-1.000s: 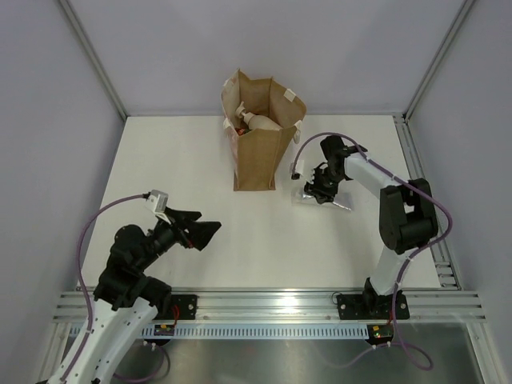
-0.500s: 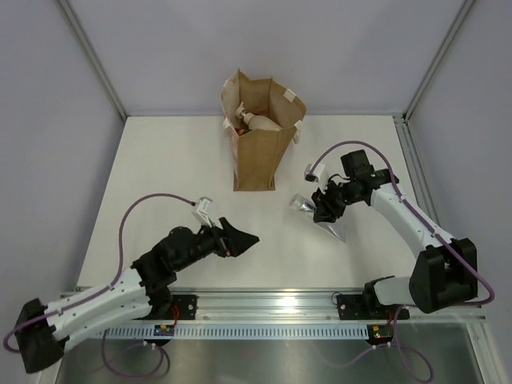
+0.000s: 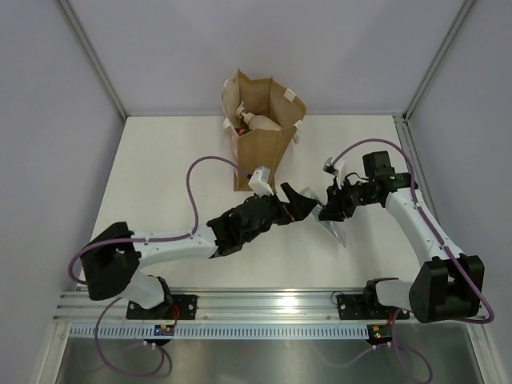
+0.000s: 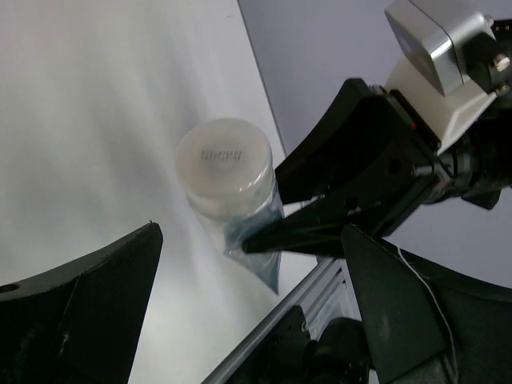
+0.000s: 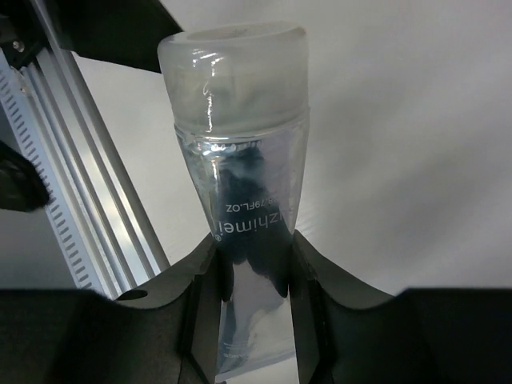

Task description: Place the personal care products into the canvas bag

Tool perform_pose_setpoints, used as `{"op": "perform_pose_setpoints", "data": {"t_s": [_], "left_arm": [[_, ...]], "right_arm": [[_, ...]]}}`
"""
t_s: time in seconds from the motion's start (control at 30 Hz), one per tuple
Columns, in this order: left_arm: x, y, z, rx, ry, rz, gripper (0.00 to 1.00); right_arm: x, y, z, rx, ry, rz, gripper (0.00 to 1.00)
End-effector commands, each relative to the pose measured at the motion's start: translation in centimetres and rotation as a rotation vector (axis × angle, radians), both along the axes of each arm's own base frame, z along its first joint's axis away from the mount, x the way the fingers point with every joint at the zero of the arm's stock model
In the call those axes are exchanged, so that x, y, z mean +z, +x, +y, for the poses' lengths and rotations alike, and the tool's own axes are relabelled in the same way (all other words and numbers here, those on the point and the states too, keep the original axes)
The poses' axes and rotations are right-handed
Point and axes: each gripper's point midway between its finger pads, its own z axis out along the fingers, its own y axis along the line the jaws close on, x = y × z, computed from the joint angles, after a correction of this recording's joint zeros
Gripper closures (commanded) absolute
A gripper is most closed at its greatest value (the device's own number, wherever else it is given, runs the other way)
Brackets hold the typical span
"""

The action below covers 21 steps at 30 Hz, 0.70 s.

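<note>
The silver tube (image 5: 244,184) is clamped below its cap by the right gripper (image 5: 252,268), while the left gripper (image 3: 299,203) is held wide open just beside that cap

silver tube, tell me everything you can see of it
The silver tube is glossy, silvery-clear plastic with whitish print, topped by a wide frosted whitish cap. The right pincer is shut on its narrower lower body, its flat tail sticking out behind. It seems held off the table, cap toward the open left pincer, which does not touch it.
</note>
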Motion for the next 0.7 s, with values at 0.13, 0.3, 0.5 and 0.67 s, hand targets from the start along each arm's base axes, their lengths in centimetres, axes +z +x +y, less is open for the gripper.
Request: {"op": "perform_pose_setpoints", "data": {"t_s": [0.13,0.3,0.5,0.67], "left_arm": [[2.2,3.1,-4.0,0.058,-0.058,-0.039,0.01],[0.6,4.1,-4.9,0.098,-0.016,0.004,0.01],[0.2,4.4,-4.7,0.122,-0.026,0.007,0.27],[-0.1,3.5,-4.8,0.065,-0.004,-0.011,0.62]], "right_arm": [[4.5,-0.8,1.3,0.028,0.157,-0.070,0.67],[5.5,-1.4,1.6,0.043,0.187,-0.088,0.67],[5.9,-1.5,1.5,0.030,0.197,-0.111,0.66],[5.6,-1.1,1.3,0.017,0.181,-0.115,0.62]]}}
